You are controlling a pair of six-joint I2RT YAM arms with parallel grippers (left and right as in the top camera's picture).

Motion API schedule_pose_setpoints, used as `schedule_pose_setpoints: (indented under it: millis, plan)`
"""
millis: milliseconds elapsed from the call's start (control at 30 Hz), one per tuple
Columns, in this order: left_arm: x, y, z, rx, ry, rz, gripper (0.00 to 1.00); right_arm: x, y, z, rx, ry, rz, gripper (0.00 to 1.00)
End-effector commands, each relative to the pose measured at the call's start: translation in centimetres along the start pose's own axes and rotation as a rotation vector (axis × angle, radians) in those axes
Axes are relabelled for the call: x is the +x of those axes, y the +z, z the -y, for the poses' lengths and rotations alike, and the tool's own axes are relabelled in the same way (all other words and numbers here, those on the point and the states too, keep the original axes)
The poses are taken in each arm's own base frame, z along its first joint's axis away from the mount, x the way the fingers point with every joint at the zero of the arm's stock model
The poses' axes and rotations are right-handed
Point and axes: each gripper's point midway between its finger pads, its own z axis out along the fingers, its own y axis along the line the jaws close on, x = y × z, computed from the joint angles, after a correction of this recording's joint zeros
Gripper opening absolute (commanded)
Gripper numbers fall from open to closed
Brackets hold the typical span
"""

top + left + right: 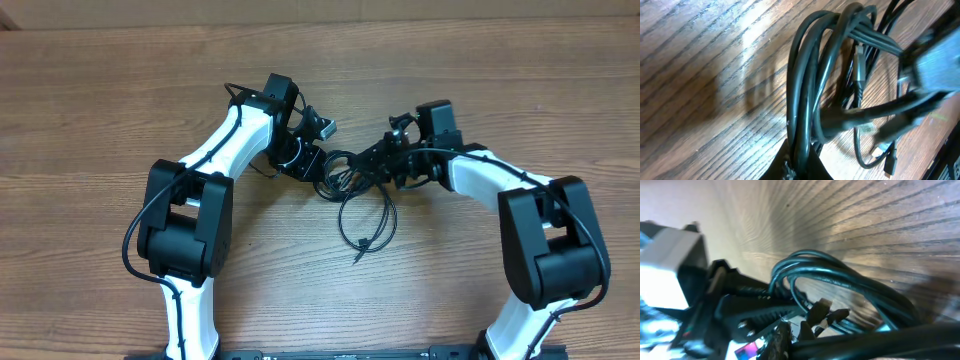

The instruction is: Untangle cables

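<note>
A light brown wood-grain table (120, 80) fills the whole overhead view; glare is seen on its planks in both wrist views. The cables (345, 178) are gathered in a black tangle at the middle of the table, between the two arms. From there loose loops are spread toward the near edge, so the long axis runs far to near, and one free end is pointed at the near edge. The left gripper (312, 165) is clenched on several strands of the tangle. The right gripper (385, 160) is pressed in against the tangle and is clenched shut.
</note>
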Motion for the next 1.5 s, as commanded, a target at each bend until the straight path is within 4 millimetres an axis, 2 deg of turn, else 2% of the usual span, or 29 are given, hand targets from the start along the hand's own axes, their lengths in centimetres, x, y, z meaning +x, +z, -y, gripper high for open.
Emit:
schedule_pose_setpoints:
  millis: [0,233,433,767,1000,1467]
  plan:
    - [-0.3,-0.1,-0.3,-0.031,-0.002,0.0,0.04,0.6,-1.4,-1.9,-0.075,-0.047,-0.033,0.04]
    - [-0.3,-0.1,-0.4,-0.039,-0.002,-0.002,0.04,-0.2,-2.2,-1.6,-0.078,-0.024,-0.011,0.04]
    - [-0.3,-0.1,-0.4,-0.038,-0.001,-0.002,0.04,-1.4,-4.0,-1.2,-0.11,0.179,0.002,0.04]
    - [-0.3,-0.1,-0.4,-0.039,-0.001,-0.001,0.04,-4.3,-6.4,0.5,-0.098,0.315,0.112,0.04]
    - [-0.3,-0.1,-0.4,-0.038,-0.001,-0.001,0.05,-6.9,-7.2,3.4,0.026,0.357,0.292,0.04]
    - [-0.3,-0.1,-0.4,-0.039,-0.001,-0.001,0.05,-7.3,-9.1,10.0,0.328,0.498,0.484,0.04]
